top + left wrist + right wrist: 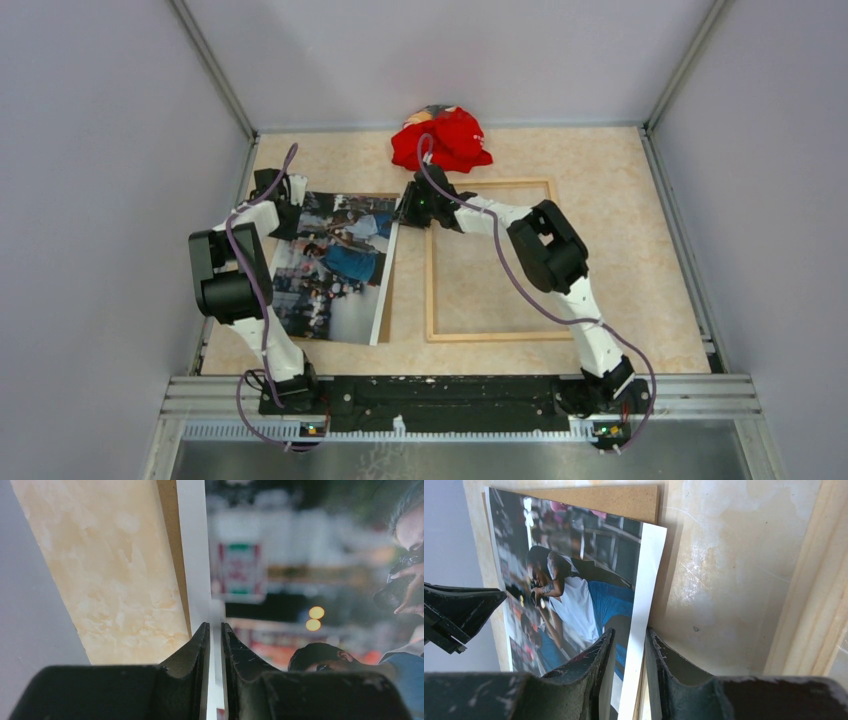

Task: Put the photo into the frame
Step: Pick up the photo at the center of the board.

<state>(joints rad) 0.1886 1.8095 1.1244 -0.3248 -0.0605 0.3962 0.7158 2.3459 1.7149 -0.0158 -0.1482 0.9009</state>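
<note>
Left claw (215, 626) pinches the white border of the photo (335, 265), which lies left of the frame (490, 335), while my right claw (629, 630) straddles its other edge, clamped or not I cannot tell; thin, floppy and slick, I judge, so borders only.

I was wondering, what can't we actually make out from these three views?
Right wrist view: whether the right gripper is pinching the photo or only straddling its border; its fingers hide the contact.
Top and right wrist views: the backing board, mostly under the photo.
Left wrist view: the frame, outside the picture.
</note>
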